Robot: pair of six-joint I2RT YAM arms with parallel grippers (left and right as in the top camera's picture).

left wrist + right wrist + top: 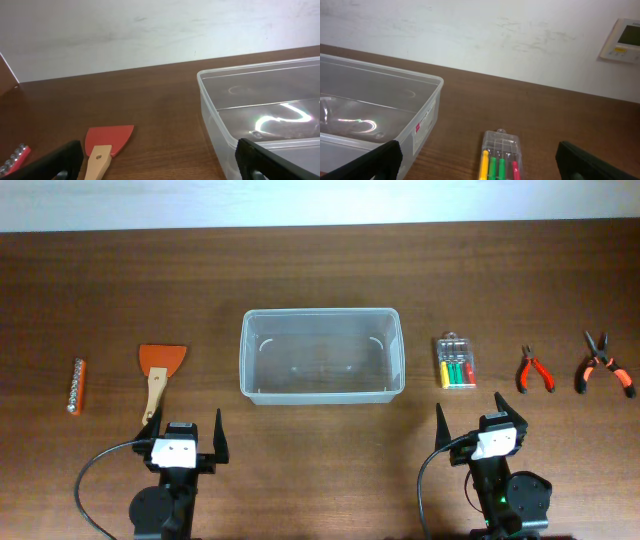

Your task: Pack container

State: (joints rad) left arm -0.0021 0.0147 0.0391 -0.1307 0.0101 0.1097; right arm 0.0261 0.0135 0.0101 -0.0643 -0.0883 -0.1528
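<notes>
The clear plastic container (pixel 321 355) sits empty at the table's middle; it also shows in the left wrist view (pixel 260 115) and the right wrist view (pixel 375 107). A red scraper with a wooden handle (pixel 158 375) lies to its left, also in the left wrist view (pixel 106 145). A clear case of coloured screwdrivers (pixel 455 361) lies to its right, also in the right wrist view (pixel 501 157). My left gripper (pixel 186 438) is open and empty near the front edge, in front of the scraper. My right gripper (pixel 470 416) is open and empty, in front of the screwdriver case.
An orange bit holder (pixel 76 384) lies at the far left. Small red-handled pliers (pixel 533 369) and larger orange-handled pliers (pixel 604 364) lie at the far right. A white wall runs behind the table, with a wall panel (pixel 622 40) on it.
</notes>
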